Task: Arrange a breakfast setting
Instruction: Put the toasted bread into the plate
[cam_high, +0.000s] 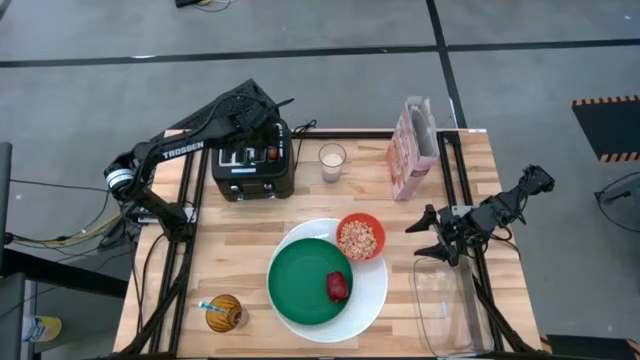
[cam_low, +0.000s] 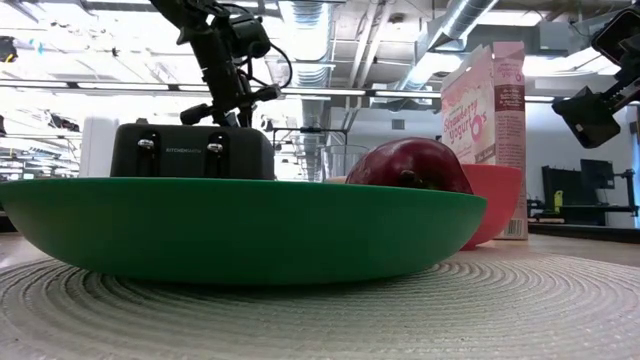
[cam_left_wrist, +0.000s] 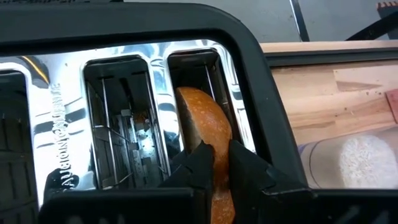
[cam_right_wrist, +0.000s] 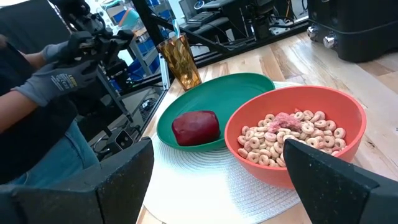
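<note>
A black toaster (cam_high: 254, 165) stands at the table's far left. A round toasted bread (cam_left_wrist: 200, 115) stands on edge in one of its slots. My left gripper (cam_left_wrist: 221, 163) reaches down over the toaster (cam_left_wrist: 261, 93) and is shut on the bread. A green plate (cam_high: 305, 282) rests on a white round woven mat (cam_high: 372, 290) and carries a dark-red fruit (cam_high: 338, 286). A red bowl (cam_high: 360, 237) of cereal rings sits on the mat's far right edge. A blue-handled spoon (cam_high: 212, 306) stands in an amber glass (cam_high: 226, 314). My right gripper (cam_high: 432, 236) waits open at the right. My left gripper pinches the bread's upper rim (cam_left_wrist: 214, 146) between its two fingers, one on each flat face. The fingers (cam_left_wrist: 198, 167) come from above, slanting down into the slot. The bread stands upright on edge, its lower part still inside the toaster slot.
A glass of milk (cam_high: 332, 161) and a pink cereal box (cam_high: 412, 148) stand at the far side of the table. A clear container (cam_high: 445, 300) lies at the near right. A person's gloved hand (cam_right_wrist: 59, 81) shows beyond the table's near left.
</note>
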